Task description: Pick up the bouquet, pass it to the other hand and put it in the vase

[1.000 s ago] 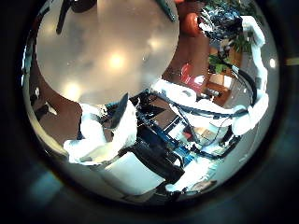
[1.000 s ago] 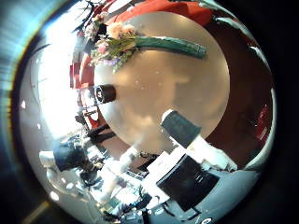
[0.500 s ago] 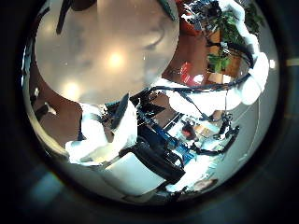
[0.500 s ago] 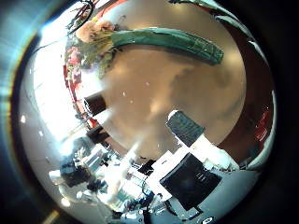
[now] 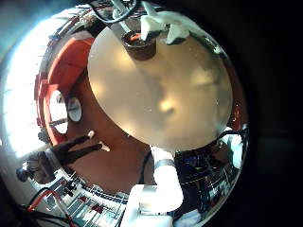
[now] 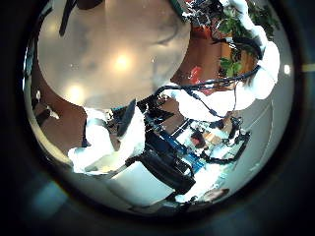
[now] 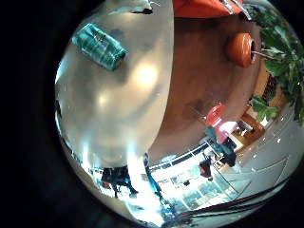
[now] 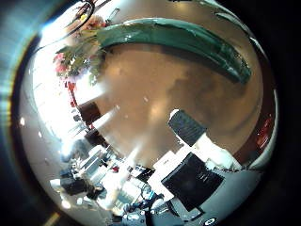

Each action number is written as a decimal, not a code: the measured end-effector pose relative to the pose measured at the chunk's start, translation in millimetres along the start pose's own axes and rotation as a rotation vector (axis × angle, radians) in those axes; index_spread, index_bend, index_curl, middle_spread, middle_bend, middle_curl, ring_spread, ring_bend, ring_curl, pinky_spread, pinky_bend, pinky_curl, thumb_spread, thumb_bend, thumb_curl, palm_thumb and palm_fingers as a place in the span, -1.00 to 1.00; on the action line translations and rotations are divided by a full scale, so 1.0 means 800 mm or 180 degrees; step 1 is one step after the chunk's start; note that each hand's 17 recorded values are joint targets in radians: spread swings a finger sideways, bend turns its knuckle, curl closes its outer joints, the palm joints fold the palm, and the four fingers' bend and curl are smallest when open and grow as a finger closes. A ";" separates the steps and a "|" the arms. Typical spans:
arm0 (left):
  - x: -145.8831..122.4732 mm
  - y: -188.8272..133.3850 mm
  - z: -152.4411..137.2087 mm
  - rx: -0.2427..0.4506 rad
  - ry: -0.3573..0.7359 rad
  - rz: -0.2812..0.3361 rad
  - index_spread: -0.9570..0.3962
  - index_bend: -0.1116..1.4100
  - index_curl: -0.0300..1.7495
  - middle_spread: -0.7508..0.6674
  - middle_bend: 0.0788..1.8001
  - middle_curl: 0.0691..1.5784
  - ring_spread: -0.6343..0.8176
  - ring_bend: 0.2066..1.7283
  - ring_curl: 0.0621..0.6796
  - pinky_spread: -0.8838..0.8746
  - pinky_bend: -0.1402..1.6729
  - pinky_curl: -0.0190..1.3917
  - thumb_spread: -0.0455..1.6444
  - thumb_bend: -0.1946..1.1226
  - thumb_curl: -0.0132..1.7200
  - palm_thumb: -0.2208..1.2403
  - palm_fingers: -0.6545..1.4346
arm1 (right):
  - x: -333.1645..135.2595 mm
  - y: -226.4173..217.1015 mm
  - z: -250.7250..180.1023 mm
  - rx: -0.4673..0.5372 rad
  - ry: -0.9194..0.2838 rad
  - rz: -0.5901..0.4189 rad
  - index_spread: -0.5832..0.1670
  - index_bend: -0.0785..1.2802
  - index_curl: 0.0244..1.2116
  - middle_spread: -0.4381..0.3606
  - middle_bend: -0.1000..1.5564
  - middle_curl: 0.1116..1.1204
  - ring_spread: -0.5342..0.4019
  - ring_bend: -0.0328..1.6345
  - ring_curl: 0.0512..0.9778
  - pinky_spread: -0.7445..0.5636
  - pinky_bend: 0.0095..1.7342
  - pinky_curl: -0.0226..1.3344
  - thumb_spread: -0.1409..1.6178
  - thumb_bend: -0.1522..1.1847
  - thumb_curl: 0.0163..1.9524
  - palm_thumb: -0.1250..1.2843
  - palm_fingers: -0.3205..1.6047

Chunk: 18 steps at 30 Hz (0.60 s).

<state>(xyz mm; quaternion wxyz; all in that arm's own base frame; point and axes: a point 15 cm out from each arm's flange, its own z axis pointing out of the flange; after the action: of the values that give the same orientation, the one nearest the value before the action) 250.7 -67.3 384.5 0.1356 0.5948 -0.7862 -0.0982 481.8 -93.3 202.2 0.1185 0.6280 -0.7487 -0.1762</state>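
Note:
The bouquet lies flat on the round table [image 8: 160, 94]. In the right thumb side palm view its flowers [image 8: 80, 52] are near the table's edge and its long wrapped stem [image 8: 179, 42] fills much of the view, close under the palm. My right hand [image 8: 193, 132] is above it with straight fingers, holding nothing. The wrap's end [image 7: 100, 46] shows in the right little finger side palm view. The vase [image 5: 142, 44] stands upright near the table's edge in the left little finger side palm view. My left hand [image 6: 108, 138] is over the table, fingers relaxed, holding nothing.
The table top [image 5: 161, 90] is wide and bare around the vase. The right arm [image 6: 246, 84] reaches across beyond the table in the left thumb side palm view. Chairs and potted plants [image 7: 275, 57] stand on the floor around the table.
The bouquet has grown larger in the right thumb side palm view: my right hand has come closer to it. In the left thumb side palm view the right arm has shifted; the left hand has stayed.

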 end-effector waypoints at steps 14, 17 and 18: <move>-0.005 0.001 0.001 -0.0011 -0.0039 -0.0022 0.36 -0.60 -0.50 0.56 -0.89 -0.74 0.61 -0.69 -0.53 0.61 -0.60 -0.50 0.40 -0.74 -0.62 -0.17 -0.25 | 0.007 -0.044 0.024 0.0167 -0.0006 0.0191 0.02 -0.63 -0.48 0.13 -0.52 -0.43 0.18 -0.18 -0.61 0.57 -0.33 -0.78 0.38 -0.81 -0.58 0.04 -0.39; -0.005 -0.001 0.003 -0.0026 -0.0034 -0.0024 0.36 -0.60 -0.50 0.56 -0.90 -0.74 0.61 -0.68 -0.53 0.61 -0.60 -0.50 0.40 -0.74 -0.62 -0.17 -0.25 | 0.007 -0.045 0.023 0.0178 -0.0002 0.0203 0.03 -0.63 -0.48 0.13 -0.52 -0.43 0.18 -0.18 -0.60 0.58 -0.34 -0.78 0.39 -0.81 -0.58 0.04 -0.39; -0.005 -0.002 0.003 -0.0030 -0.0033 -0.0026 0.36 -0.60 -0.50 0.56 -0.90 -0.74 0.61 -0.68 -0.53 0.61 -0.60 -0.50 0.40 -0.74 -0.62 -0.17 -0.25 | 0.007 -0.045 0.024 0.0174 -0.0004 0.0219 0.02 -0.63 -0.47 0.13 -0.52 -0.43 0.18 -0.18 -0.60 0.58 -0.34 -0.78 0.39 -0.81 -0.58 0.04 -0.38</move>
<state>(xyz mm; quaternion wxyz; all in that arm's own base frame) 252.2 -63.8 381.4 0.1339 0.5969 -0.7840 -0.1056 505.4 -102.4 169.8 0.1068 0.6047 -0.7745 -0.1519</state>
